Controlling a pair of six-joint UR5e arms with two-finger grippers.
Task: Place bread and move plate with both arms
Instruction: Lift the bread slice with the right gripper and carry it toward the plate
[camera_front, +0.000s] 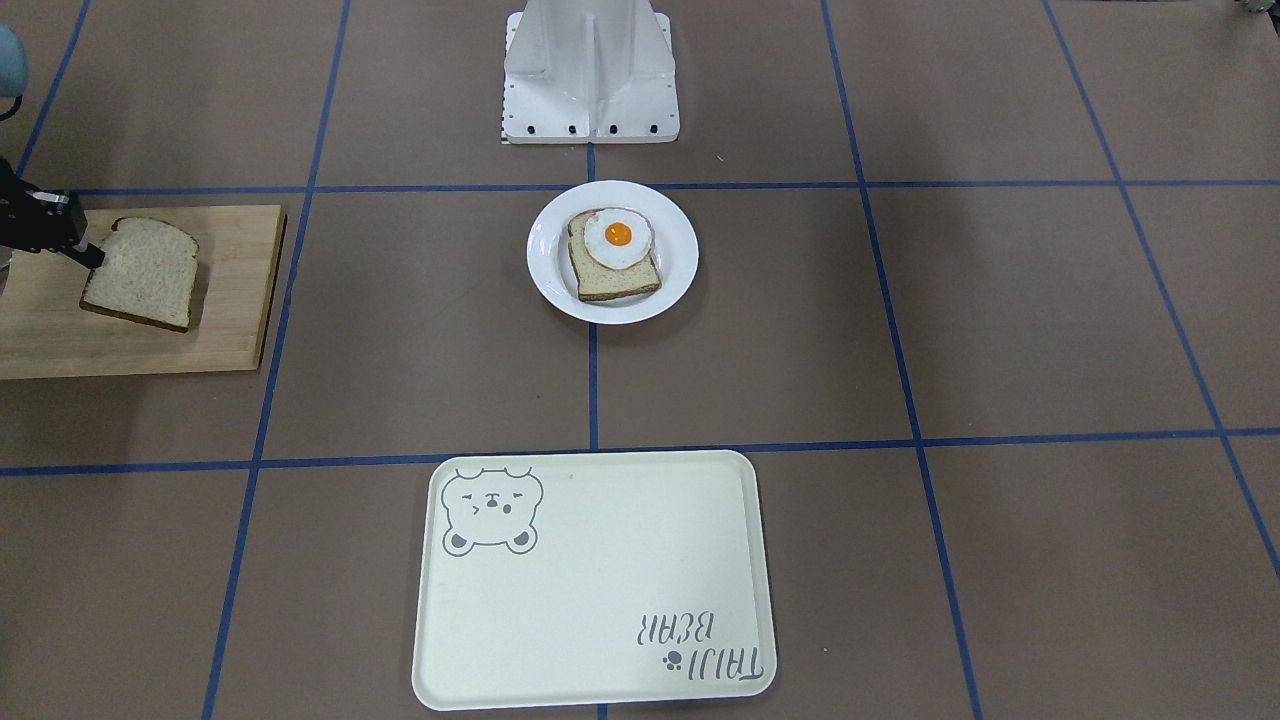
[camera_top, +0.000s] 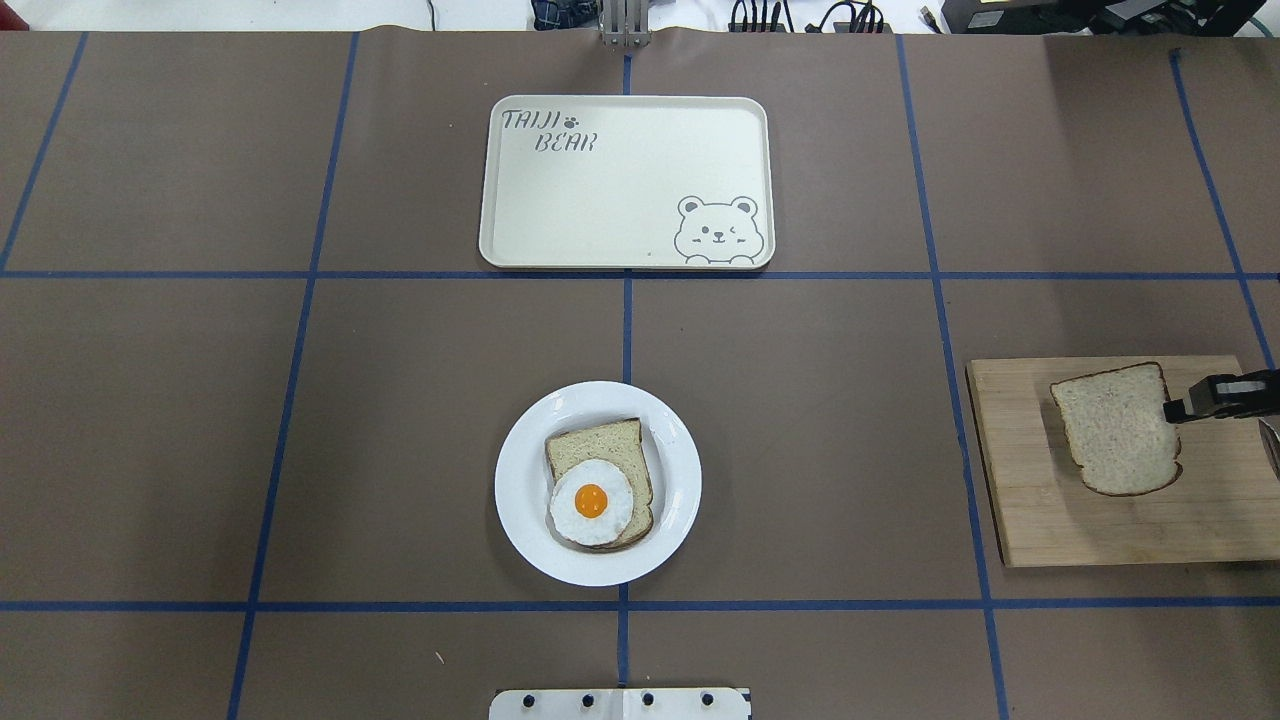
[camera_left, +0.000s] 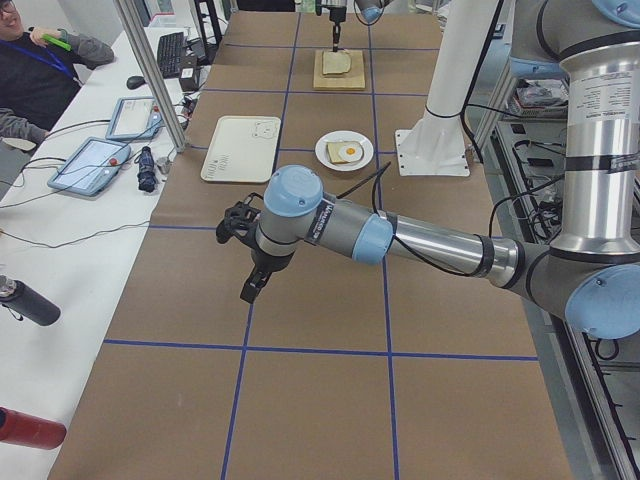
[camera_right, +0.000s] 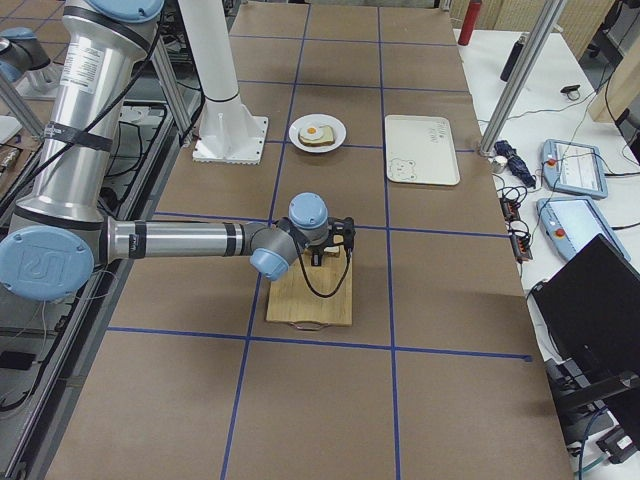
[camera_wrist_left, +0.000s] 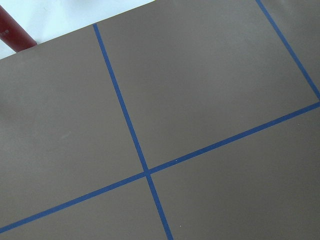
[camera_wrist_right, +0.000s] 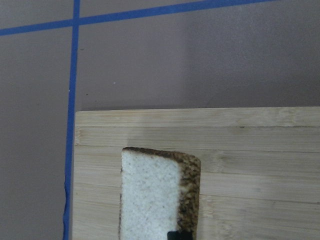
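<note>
The bread (camera_top: 1115, 430) is a plain slice over a wooden cutting board (camera_top: 1050, 520) at the table's right end, with one edge raised; it also shows in the front view (camera_front: 143, 272). My right gripper (camera_top: 1172, 410) is shut on that slice's outer edge. In the right wrist view the bread (camera_wrist_right: 152, 195) shows at an angle, with a black fingertip (camera_wrist_right: 179, 234) at its crust. The white plate (camera_top: 515, 500) sits at the table's middle and holds a slice with a fried egg (camera_top: 590, 500). My left gripper (camera_left: 248, 290) hangs over bare table far to the left; I cannot tell whether it is open or shut.
A cream bear-print tray (camera_top: 600, 200) lies beyond the plate on the far side of the table. The white base block (camera_front: 590, 90) stands on the robot's side of the plate. A red bottle (camera_wrist_left: 15, 37) lies off the table's left end.
</note>
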